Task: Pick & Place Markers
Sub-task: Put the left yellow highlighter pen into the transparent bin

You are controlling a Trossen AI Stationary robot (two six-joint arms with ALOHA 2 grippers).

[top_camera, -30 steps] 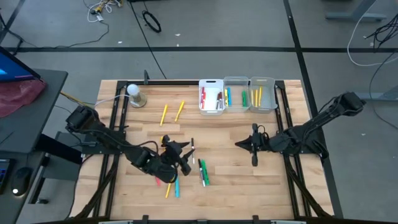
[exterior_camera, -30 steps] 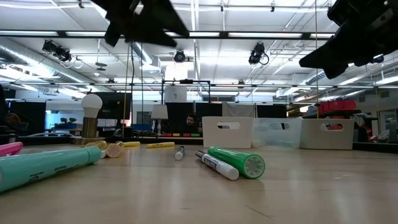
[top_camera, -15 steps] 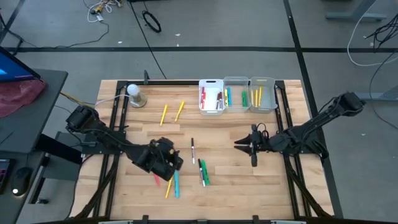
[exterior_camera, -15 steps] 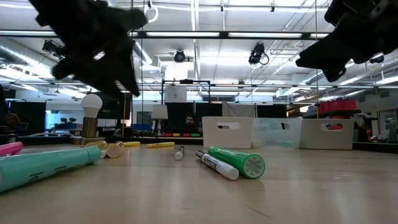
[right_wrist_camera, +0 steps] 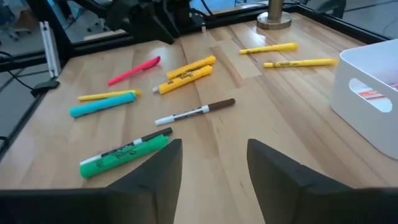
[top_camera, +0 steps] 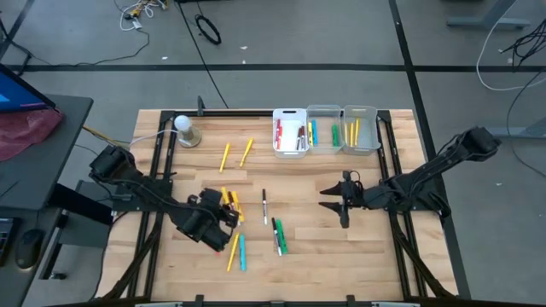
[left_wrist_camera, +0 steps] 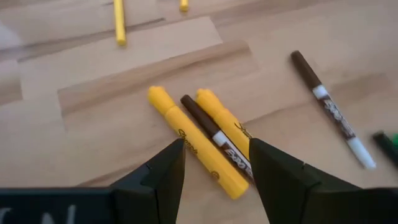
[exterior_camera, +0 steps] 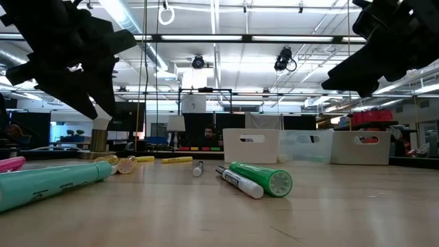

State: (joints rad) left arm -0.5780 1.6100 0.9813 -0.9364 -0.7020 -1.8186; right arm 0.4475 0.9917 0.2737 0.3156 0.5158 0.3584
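Markers lie scattered on the wooden table. Two yellow markers [left_wrist_camera: 193, 140] with a dark one [left_wrist_camera: 214, 138] between them lie side by side just beneath my left gripper [left_wrist_camera: 214, 165], which hovers open and tipped down over them [top_camera: 223, 211]. A brown-and-white marker [top_camera: 264, 206] lies right of it. A green marker [top_camera: 281, 236], a cyan one [top_camera: 241, 253] and a pink one [right_wrist_camera: 134, 70] lie nearer the front edge. My right gripper [top_camera: 328, 198] hangs open above the table's right half, nothing between its fingers [right_wrist_camera: 211, 162].
Three small bins [top_camera: 324, 128] holding several markers stand in a row at the far edge. Two yellow markers [top_camera: 235, 154] lie in front of a lamp bulb on a base [top_camera: 186, 130] at the far left. A few markers lie between the two grippers.
My left gripper has gone toward the table's left edge and down, rolling and tipping to point at the table; the yellow markers it covered now show. My right gripper has stayed in place and opened.
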